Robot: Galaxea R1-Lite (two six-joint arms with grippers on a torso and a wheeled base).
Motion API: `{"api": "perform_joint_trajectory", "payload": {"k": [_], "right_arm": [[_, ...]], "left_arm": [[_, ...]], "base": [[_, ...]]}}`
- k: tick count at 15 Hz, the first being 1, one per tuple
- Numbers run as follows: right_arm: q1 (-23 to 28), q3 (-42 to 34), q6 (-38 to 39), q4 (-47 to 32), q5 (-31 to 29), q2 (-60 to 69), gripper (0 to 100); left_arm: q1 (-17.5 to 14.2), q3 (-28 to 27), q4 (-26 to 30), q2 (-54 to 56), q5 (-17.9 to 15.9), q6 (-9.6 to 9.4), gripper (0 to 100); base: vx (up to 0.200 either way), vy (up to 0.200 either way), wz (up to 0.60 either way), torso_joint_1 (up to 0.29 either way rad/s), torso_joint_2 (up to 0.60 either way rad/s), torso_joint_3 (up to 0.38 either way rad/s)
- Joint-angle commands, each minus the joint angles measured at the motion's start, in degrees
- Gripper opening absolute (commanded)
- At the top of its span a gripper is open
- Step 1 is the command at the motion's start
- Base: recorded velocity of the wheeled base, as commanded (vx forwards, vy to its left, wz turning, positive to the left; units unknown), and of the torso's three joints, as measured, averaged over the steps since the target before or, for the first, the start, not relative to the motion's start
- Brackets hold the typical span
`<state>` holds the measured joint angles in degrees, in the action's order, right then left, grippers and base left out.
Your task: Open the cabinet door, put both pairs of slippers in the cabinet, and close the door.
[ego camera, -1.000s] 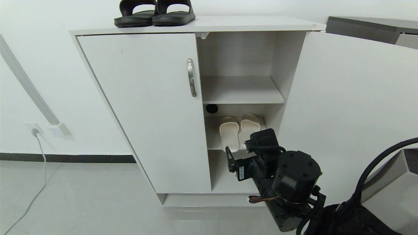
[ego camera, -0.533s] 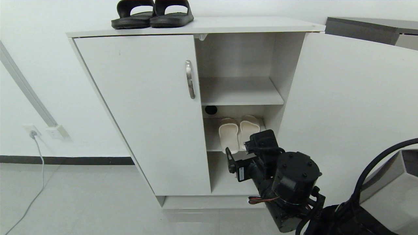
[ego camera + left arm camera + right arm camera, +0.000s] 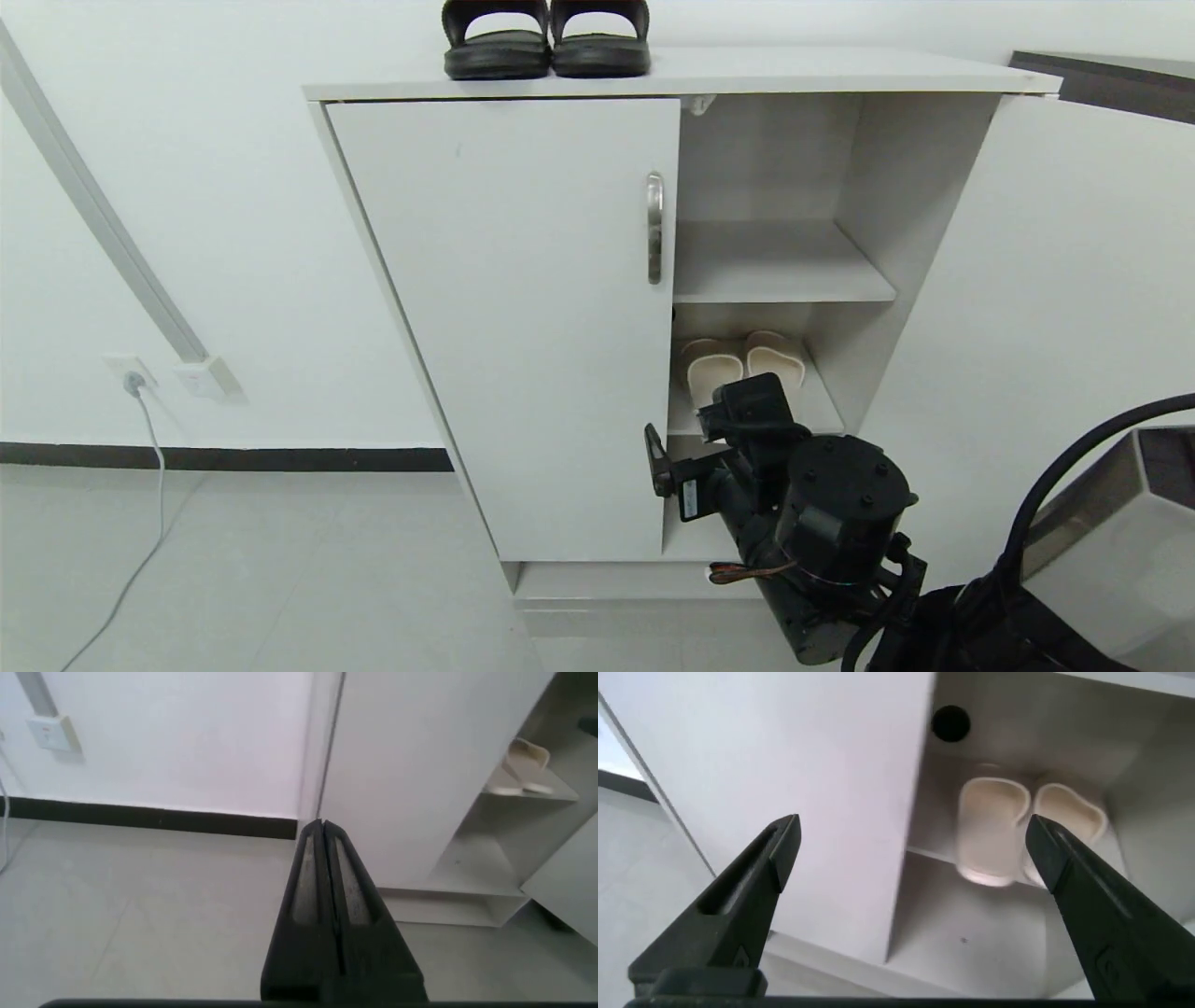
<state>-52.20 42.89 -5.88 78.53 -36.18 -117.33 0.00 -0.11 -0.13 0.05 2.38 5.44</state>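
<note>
White throughout, the cabinet [image 3: 523, 327] is shown with pale slippers [image 3: 711, 371] inside (centre frame), black slippers [image 3: 499, 61] on top; right gripper [image 3: 912, 831] is spread wide, left gripper [image 3: 322, 831] pressed closed.

We see a matte black right arm [image 3: 798, 611] with a round, screw-studded joint cap [image 3: 845, 495], a white label [image 3: 689, 493], thin red-brown wires [image 3: 747, 569] and a thick black cable [image 3: 1178, 402]. The left pincer [image 3: 321, 826] and right pincer [image 3: 912, 826] have long, black, tapering fingers.

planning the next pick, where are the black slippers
In the head view, the black slippers sit on the cabinet top, above the closed door.
</note>
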Motion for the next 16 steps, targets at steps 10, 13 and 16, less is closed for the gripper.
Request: {"api": "perform_joint_trajectory", "payload": {"k": [10,13,16], "right_arm": [[0.3,-0.4,-0.2,0.0,-0.1,0.0,100],[0.8,-1.5,-0.7,0.2,0.0,0.1,100],[1.0,-2.5,-1.6,0.5,0.4,0.2,100]], "left_arm": [[0.0,0.0,0.0,0.0,0.1,0.01,0],[0.0,0.0,0.0,0.0,0.1,0.01,0],[0.0,0.0,0.0,0.0,0.1,0.10,0]], "base": [[0.000,0.140,0.00,0.002,0.00,0.003],[0.000,0.000,0.00,0.000,0.00,0.000],[0.000,0.000,0.00,0.000,0.00,0.000]]}}
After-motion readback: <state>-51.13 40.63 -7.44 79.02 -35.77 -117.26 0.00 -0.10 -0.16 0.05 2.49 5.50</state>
